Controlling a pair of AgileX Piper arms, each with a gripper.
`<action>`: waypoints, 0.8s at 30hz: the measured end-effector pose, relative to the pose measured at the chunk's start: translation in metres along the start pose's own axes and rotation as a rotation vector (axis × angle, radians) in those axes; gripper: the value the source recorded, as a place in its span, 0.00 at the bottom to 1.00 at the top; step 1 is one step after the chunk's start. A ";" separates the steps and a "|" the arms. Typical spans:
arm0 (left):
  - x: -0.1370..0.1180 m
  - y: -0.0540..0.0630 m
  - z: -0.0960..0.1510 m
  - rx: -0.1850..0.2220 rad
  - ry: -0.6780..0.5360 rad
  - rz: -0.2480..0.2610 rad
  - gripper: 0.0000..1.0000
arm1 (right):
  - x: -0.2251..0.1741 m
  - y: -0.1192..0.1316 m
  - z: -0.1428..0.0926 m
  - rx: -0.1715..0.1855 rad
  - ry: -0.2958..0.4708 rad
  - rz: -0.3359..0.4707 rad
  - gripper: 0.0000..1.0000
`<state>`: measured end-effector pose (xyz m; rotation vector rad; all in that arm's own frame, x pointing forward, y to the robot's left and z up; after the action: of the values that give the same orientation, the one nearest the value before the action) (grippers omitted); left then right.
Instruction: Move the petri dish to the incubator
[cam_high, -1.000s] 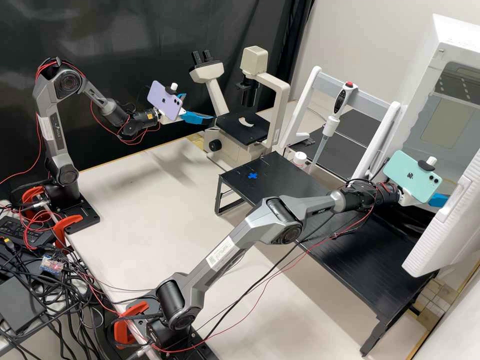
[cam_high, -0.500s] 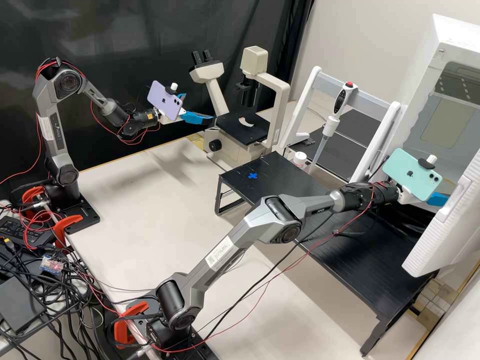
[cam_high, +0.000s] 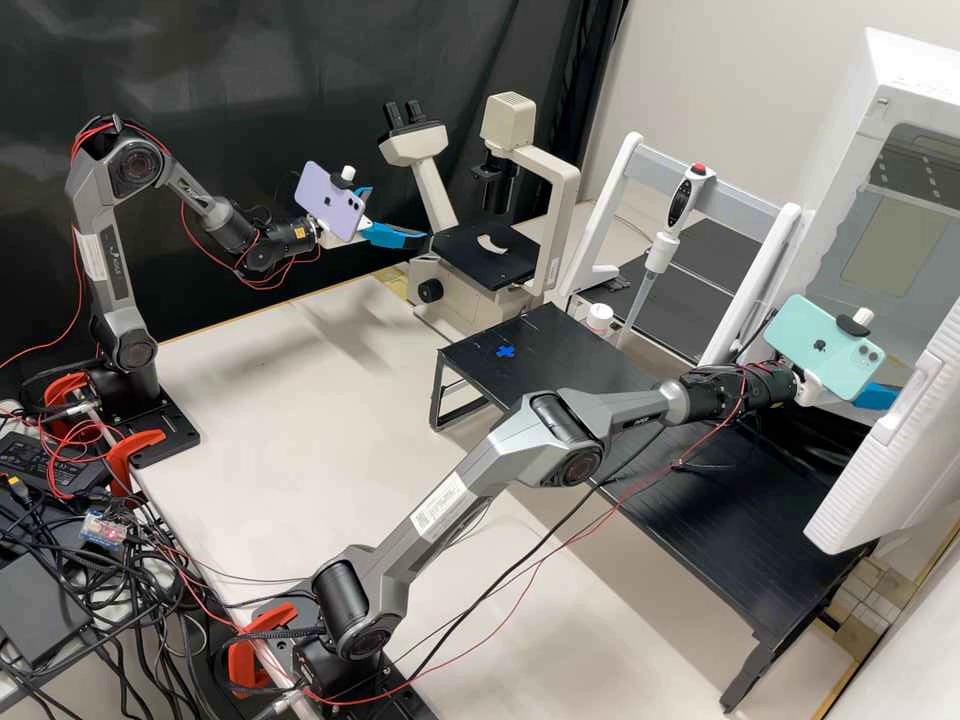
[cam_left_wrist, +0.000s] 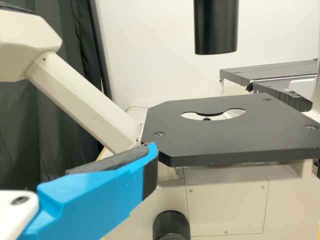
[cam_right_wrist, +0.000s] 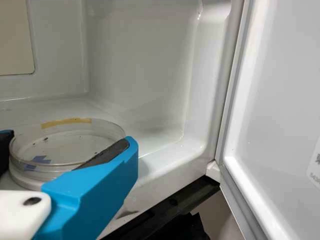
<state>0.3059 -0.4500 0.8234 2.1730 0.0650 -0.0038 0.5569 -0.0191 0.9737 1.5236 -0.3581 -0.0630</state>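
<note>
Since one second ago, the right gripper (cam_right_wrist: 67, 143) has shifted only slightly at the open incubator (cam_right_wrist: 145, 70), on the scene's right, and its two fingers clasp the petri dish (cam_right_wrist: 52, 150) at the entrance, so lowering and releasing probably remain

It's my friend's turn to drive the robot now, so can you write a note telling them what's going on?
Right claw: closed on the petri dish, one finger on each side.
Left claw: open and empty, beside the microscope.
Where things are: the dish is at the open front of the incubator, and the door is open. I can't tell if the dish touches the incubator's floor.
Done: dish picked up and brought to the incubator.
Left: set it down inside, let go and back the claw out.
</note>
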 end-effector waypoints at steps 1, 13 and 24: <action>0.000 0.000 0.000 0.000 0.000 0.000 1.00 | 0.000 0.000 -0.001 0.000 0.002 -0.001 0.00; 0.000 0.000 0.000 0.000 0.000 0.000 1.00 | -0.006 -0.003 -0.018 -0.006 0.041 -0.055 0.00; 0.000 0.000 0.000 0.000 0.000 0.000 1.00 | -0.006 -0.004 -0.018 0.001 0.035 -0.057 0.00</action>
<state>0.3059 -0.4500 0.8234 2.1730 0.0650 -0.0038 0.5568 -0.0006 0.9690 1.5345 -0.2868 -0.0811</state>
